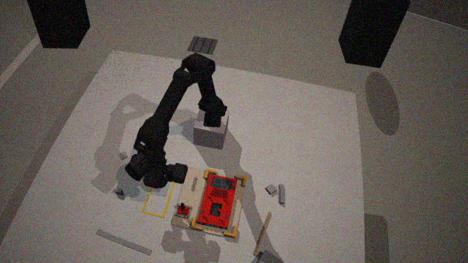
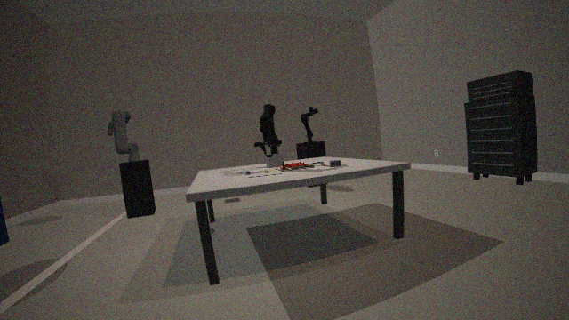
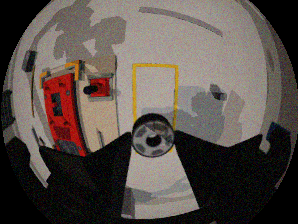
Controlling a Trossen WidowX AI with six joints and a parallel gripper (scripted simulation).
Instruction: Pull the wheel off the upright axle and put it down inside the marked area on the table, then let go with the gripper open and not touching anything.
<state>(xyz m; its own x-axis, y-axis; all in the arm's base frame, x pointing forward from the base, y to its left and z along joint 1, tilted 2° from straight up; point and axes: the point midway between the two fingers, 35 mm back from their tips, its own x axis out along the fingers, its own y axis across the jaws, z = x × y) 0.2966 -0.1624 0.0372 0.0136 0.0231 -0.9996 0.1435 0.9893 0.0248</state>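
Wrist view: hand (image 3: 153,137) clamped on the grey wheel (image 3: 152,136), dark fingers flanking it, wheel held above the surface (image 3: 220,50) over the near end of the yellow marked area (image 3: 154,90). Left of it, the tan board (image 3: 100,119) with the red axle mount (image 3: 99,87) and the red panel (image 3: 60,112). Top view: arm (image 1: 164,109) reaches from its grey base block (image 1: 211,132) to the marked area's far edge. Grey strip (image 1: 123,242) lies beyond.

Matt black claw (image 3: 152,163), dull grey metal-looking wheel (image 3: 152,135), pale speckled table (image 1: 292,139).
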